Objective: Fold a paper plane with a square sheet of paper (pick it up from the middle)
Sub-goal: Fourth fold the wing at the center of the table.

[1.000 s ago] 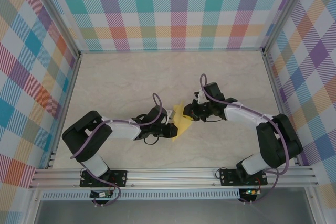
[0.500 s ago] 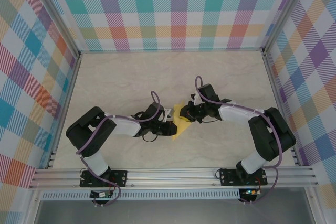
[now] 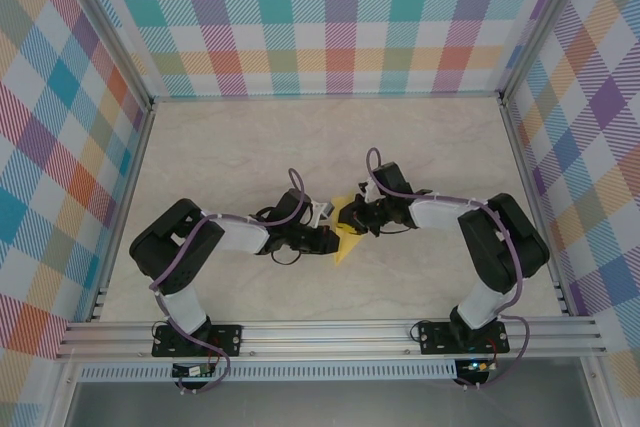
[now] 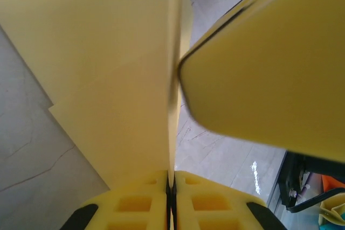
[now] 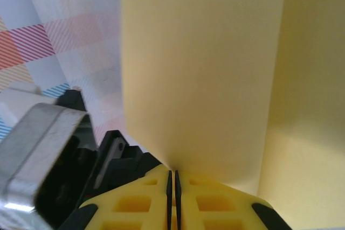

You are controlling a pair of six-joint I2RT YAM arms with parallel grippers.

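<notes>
The square sheet of paper (image 3: 345,245) is yellow and creased, and hangs above the table's middle between my two grippers. My left gripper (image 3: 328,237) reaches it from the left and is shut on its edge. In the left wrist view the sheet (image 4: 108,79) rises edge-on out of the closed left gripper (image 4: 171,179), and a yellow finger (image 4: 264,68) of the right gripper presses against it from the right. My right gripper (image 3: 352,219) comes in from the right. It presses against a broad flap of the paper (image 5: 199,68).
The pale marble-look table (image 3: 250,147) is walled by checked panels (image 3: 320,17) at the back and on both sides. An aluminium rail (image 3: 330,332) carrying both arm bases runs along the near edge. The left arm's dark wrist (image 5: 54,154) sits close beside the right gripper.
The right arm has drawn left and folded in, bringing its gripper closer to the left one. The left gripper has barely moved. The left one stays shut on the paper, and the right one presses against it.
</notes>
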